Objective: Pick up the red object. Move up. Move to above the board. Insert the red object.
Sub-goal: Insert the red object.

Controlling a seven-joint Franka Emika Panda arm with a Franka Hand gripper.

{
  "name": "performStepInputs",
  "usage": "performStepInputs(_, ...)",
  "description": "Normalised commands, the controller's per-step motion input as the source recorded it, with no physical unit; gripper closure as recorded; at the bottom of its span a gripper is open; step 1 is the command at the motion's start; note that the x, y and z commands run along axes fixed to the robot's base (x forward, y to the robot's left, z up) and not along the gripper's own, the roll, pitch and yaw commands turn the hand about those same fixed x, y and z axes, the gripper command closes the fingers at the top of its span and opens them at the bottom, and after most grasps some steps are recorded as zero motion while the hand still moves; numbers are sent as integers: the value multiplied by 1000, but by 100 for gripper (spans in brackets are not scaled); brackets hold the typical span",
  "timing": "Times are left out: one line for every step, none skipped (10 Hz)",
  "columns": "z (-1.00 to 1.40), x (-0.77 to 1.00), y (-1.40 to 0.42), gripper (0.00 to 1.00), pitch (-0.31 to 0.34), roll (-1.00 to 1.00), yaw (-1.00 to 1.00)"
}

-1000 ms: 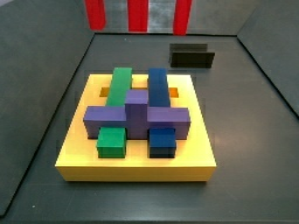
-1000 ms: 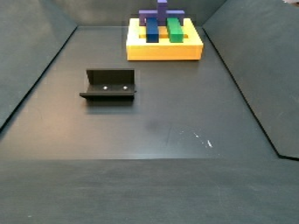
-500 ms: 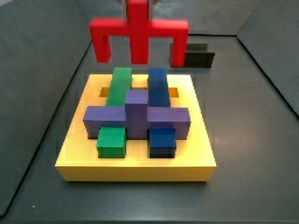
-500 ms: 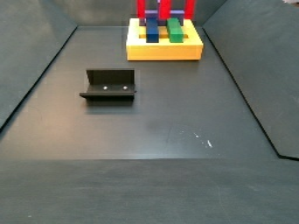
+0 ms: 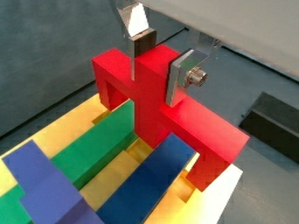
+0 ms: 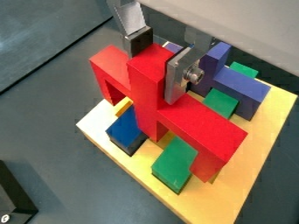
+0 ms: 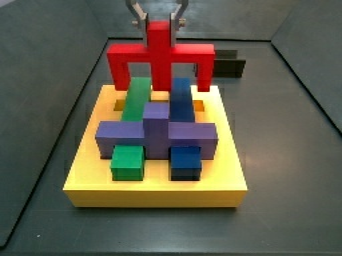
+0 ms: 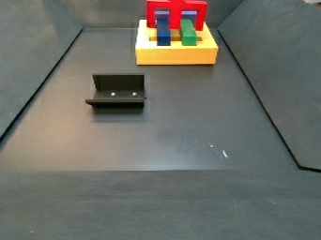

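Red object [image 7: 160, 58] x1: you've got it clamped by its upright stem in the gripper [image 5: 160, 59], two silver fingers [image 6: 179, 73] pressed on opposite faces of the stem. Bar runs level, its long axis crosswise to the green bar [image 7: 136, 97] and blue bar [image 7: 179, 97] below; both legs point straight down, stem points up into the gripper. It sits over the far end of the board [image 7: 87, 170], one leg on the outer side of each bar. In both wrist views the legs reach down beside the bars; can't tell if the feet touch the yellow top.

Count on the board: 1 long green bar, 1 long blue bar, 1 purple cross block [image 7: 156, 134] laid across them. 1 board total, yellow, flat on the counter [image 8: 175, 131].

Fixture [image 8: 118, 92] x1, dark, well apart from the board in a side view.
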Motion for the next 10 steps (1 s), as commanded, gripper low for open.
performStepInputs(-123, 0, -117, 100, 0, 174, 203)
performStepInputs(-57, 0, -83, 100, 0, 104, 186)
performStepInputs(-103, 0, -94, 100, 0, 107, 214)
performStepInputs(-134, 0, -77, 100, 0, 127, 214)
performStepInputs(-203, 23, -40, 100, 0, 126, 203)
performStepInputs(-400, 83, 0, 100, 0, 131, 6)
performStepInputs(-343, 217, 0, 100, 0, 107, 0)
performStepInputs(-260, 237, 0, 100, 0, 96, 0)
performStepInputs(-260, 29, 0, 100, 0, 96, 0)
performStepInputs(-223, 0, 0, 100, 0, 90, 0)
